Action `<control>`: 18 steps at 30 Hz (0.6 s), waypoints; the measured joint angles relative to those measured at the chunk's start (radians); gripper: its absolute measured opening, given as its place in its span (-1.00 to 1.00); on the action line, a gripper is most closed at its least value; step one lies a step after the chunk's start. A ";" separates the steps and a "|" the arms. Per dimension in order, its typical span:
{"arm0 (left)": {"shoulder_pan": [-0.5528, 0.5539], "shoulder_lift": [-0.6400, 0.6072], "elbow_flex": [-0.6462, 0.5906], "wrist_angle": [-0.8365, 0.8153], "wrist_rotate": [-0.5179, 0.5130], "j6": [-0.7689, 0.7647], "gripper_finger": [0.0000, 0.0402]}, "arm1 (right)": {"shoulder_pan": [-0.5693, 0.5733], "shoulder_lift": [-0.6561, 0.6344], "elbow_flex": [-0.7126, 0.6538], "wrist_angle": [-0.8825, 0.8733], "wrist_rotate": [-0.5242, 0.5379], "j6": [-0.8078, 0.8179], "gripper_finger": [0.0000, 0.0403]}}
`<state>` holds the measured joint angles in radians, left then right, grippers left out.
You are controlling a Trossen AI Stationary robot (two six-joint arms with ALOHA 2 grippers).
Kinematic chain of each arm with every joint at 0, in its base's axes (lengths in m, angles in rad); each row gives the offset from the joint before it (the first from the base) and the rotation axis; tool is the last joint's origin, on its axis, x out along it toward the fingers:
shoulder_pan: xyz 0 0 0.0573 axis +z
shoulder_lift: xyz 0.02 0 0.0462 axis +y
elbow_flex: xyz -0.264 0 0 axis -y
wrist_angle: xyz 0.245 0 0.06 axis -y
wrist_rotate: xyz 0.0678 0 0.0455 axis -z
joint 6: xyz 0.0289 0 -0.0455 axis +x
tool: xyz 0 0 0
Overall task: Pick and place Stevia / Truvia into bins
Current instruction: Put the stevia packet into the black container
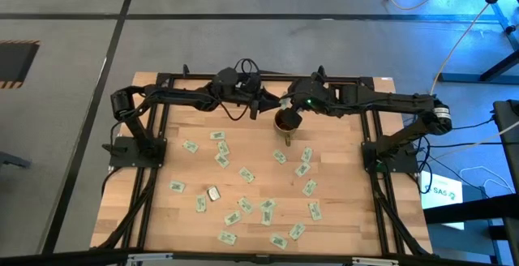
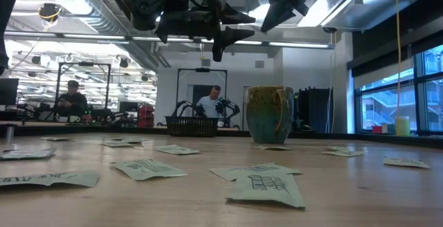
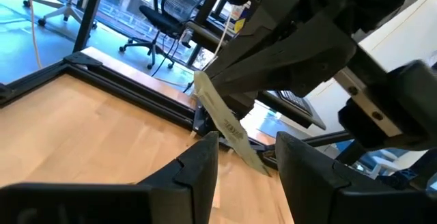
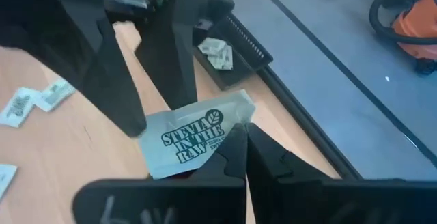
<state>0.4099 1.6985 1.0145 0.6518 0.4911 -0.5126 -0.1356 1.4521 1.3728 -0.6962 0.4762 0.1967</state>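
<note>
My right gripper [image 4: 242, 125] is shut on a white sachet [image 4: 194, 138] printed "Stevia in the Raw", above the table's far middle. My left gripper [image 3: 246, 156] is open and points level at it. Its two fingers [image 4: 123, 94] stand on either side of the sachet's free end [image 3: 235, 132]; I cannot tell whether they touch it. The brown-gold mug [image 1: 287, 122] stands upright on the table just near of both grippers. The black tray [image 4: 232, 50] rests flat at the far edge with two sachets in it. Several more sachets [image 1: 246, 174] lie flat on the table. My right gripper pinches the sachet between its two fingers at one end's edge [image 4: 229, 134]. The fingers slant down from the table's right side. The sachet is lifted clear of the table and sticks out ahead of the fingers, its printed face toward the wrist camera.
Loose sachets cover the table's near half [image 1: 268, 209], with one small grey object [image 1: 213, 192] among them. A black frame rail [image 4: 307, 121] runs along the far edge beside the tray. People sit beyond the table in the low view [image 2: 211, 104].
</note>
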 joint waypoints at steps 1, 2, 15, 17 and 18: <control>0.000 0.000 0.000 0.000 0.000 0.002 -0.30 | 0.000 0.000 0.000 0.006 -0.004 0.000 -1.00; 0.000 0.000 0.000 0.000 0.000 0.002 -0.30 | 0.000 0.000 0.000 0.012 -0.015 0.000 -1.00; 0.032 0.000 0.000 0.002 0.003 0.002 -0.78 | 0.000 0.000 0.000 0.043 -0.078 0.003 -1.00; 0.033 0.000 0.000 0.002 0.004 0.002 -0.93 | 0.000 0.000 0.000 0.045 -0.078 0.003 -1.00; 0.035 0.000 0.000 0.002 0.004 0.003 -0.96 | 0.000 0.000 0.000 0.048 -0.078 0.003 -1.00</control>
<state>0.4450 1.6989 1.0149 0.6533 0.4951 -0.5100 -0.1352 1.4521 1.3731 -0.6478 0.3981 0.2001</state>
